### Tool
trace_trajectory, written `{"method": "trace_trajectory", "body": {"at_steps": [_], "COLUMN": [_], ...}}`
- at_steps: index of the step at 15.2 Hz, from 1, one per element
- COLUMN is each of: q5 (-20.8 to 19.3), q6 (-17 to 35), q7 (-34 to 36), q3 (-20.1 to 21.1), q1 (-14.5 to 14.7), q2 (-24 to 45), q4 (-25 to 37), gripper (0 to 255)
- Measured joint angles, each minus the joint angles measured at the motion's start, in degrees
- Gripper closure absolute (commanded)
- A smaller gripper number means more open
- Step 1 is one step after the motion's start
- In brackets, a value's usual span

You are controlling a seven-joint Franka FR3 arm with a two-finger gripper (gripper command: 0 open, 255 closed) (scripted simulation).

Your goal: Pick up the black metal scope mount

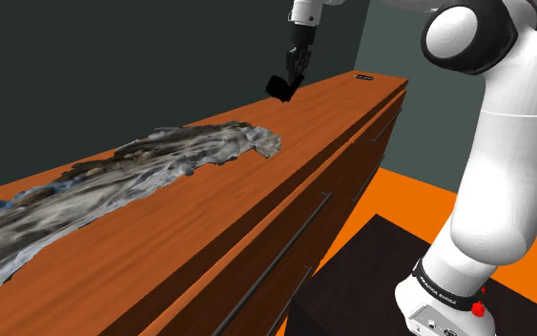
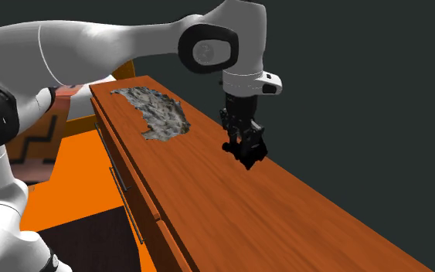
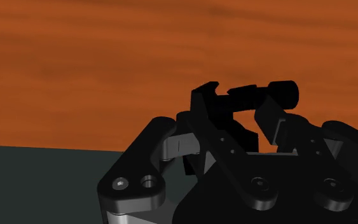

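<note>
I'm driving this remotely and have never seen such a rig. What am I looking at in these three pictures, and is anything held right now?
It is one white robot arm standing on a dark box. One picture looks from beside that box, one from further along the long wooden cabinet top, and one from the hand itself. A grey mottled sheet lies on the wood. The black gripper is shut on a small black scope mount, near the wall-side edge.

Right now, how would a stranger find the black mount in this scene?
Find the long wooden dresser top. Past the crumpled grey cloth, the arm's black pincer hangs near the back edge. The mount is the small black angular piece clasped in it, unlike the flat grey cloth.
</note>
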Motion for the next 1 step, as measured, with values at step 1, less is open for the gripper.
{"method": "trace_trajectory", "body": {"at_steps": [1], "q5": [0.1], "q6": [-0.5], "q7": [0.0], "q3": [0.0], "q1": [-0.1], "q2": [0.2], "q4": [0.7], "gripper": [255]}}
